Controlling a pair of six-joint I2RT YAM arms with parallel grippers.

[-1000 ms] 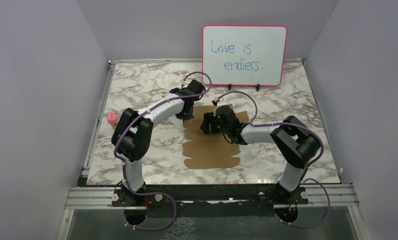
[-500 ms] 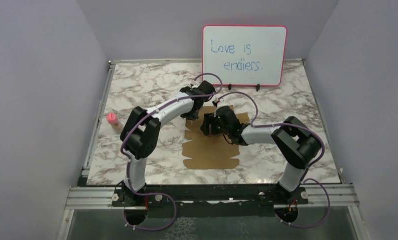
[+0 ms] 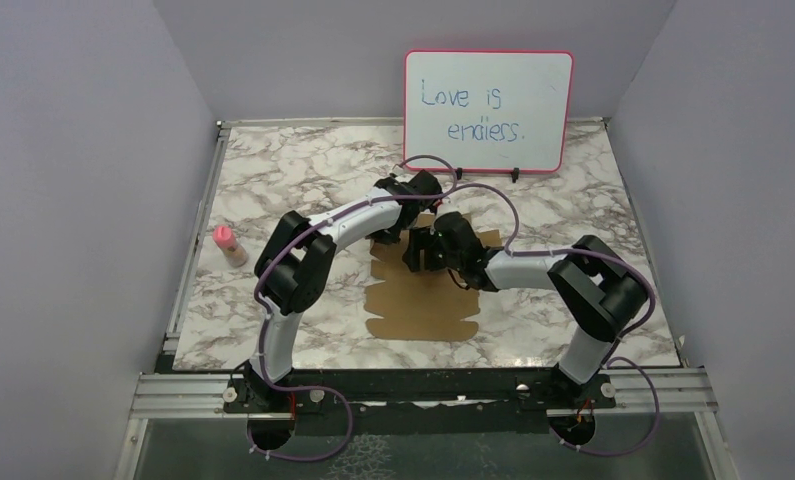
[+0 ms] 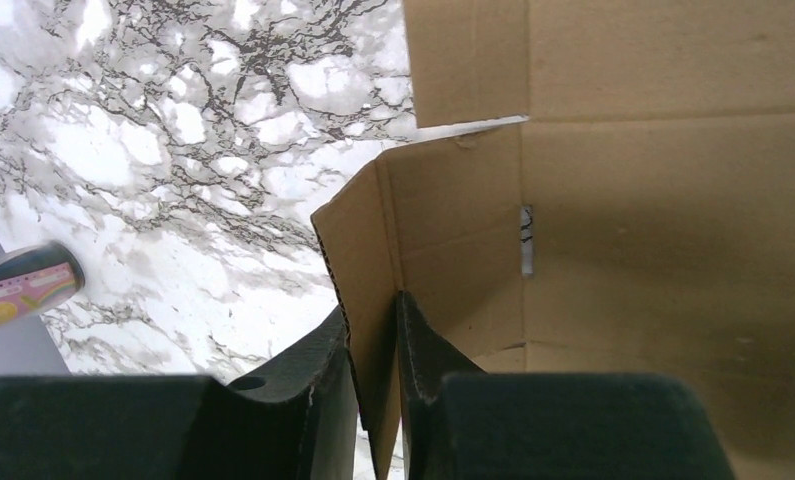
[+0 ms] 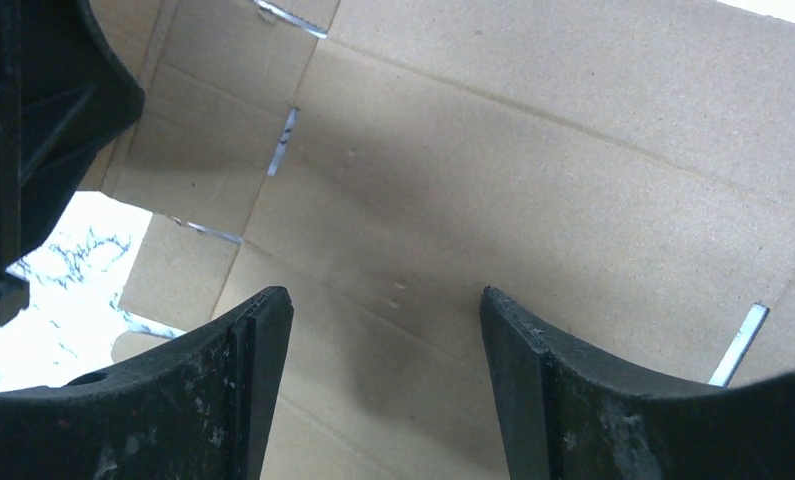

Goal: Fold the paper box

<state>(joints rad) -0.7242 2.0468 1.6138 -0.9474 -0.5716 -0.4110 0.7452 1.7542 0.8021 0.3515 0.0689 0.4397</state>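
1. Brown corrugated cardboard, die-cut with flaps, slits and creases: the paper box (image 3: 423, 300) is lying mostly flat in the middle of the white-and-grey marbled worktop (image 3: 293, 170), between the two arms.
2. The left gripper (image 4: 373, 312) is reaching over the sheet's far left corner. Its black jaws are pinching a small side flap (image 4: 358, 240), which is standing up off the sheet along its crease.
3. The right gripper (image 5: 385, 300) is hanging over the far panel of the sheet, just beside the left one. Its jaws are standing wide apart with nothing between them, only bare cardboard below. Whether the tips are touching the sheet: cannot tell.
4. The near half of the sheet is lying uncovered, with its notched edges facing left and right.
5. A pink-framed rectangular whiteboard (image 3: 488, 110) with blue handwriting is standing upright at the far edge, well apart from the sheet.
6. A small pink-capped bottle (image 3: 227, 244) is sitting near the worktop's left edge, apart from everything. It is standing upright.
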